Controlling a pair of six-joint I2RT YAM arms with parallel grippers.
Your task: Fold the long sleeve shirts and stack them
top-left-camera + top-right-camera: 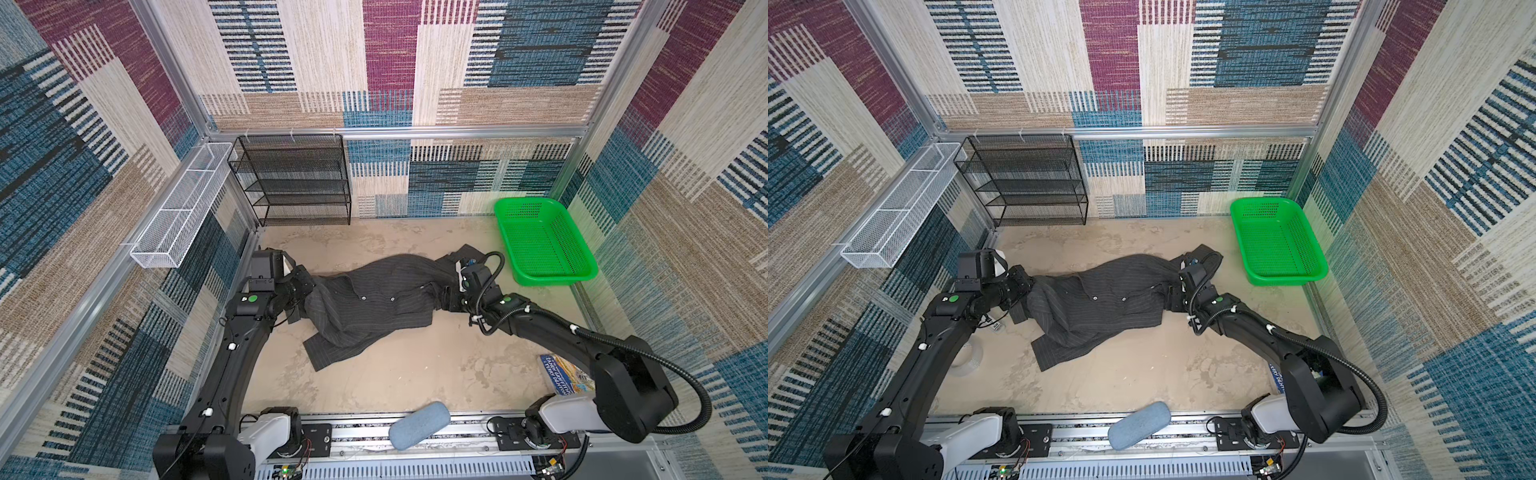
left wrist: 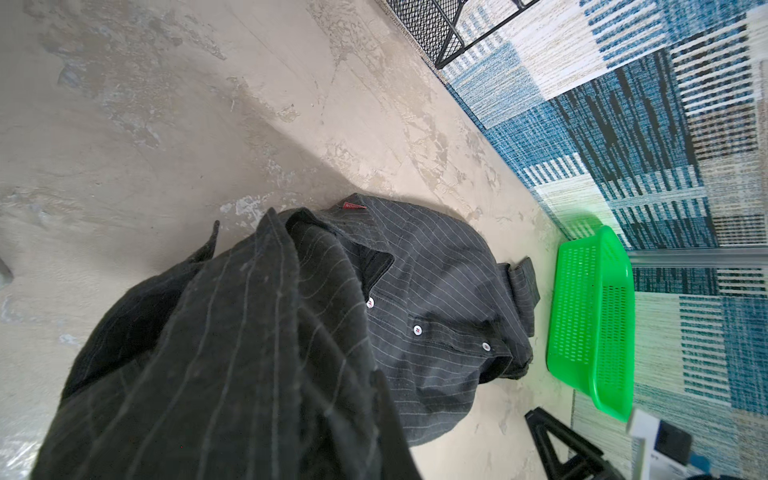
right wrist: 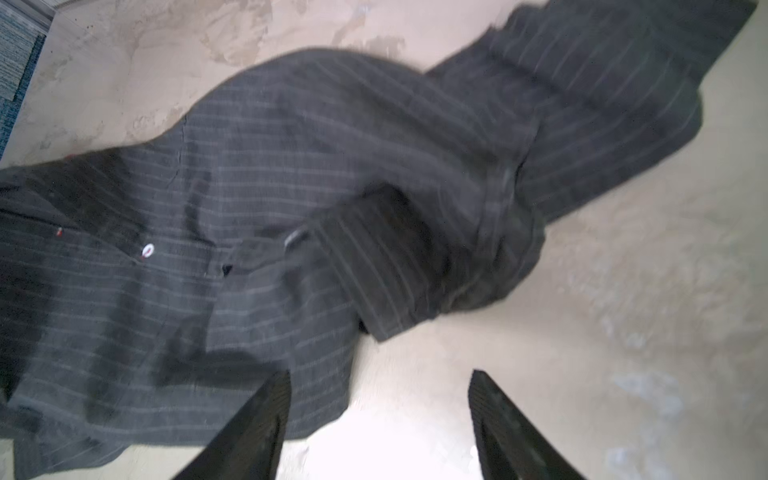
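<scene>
left fingers [image 1: 305,285] — pressed together, pinching shirt [image 1: 374,299] end | right fingers [image 3: 257,428] — spread above bare table [image 3: 582,291], shirt just beside

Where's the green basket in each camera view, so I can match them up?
In a top view: green basket in the far right corner.
In a top view: same far right corner.
Left wrist: just beyond the shirt, seen here.
Right wrist: not in it.
Shared landmark: the shirt, in all four.
</scene>
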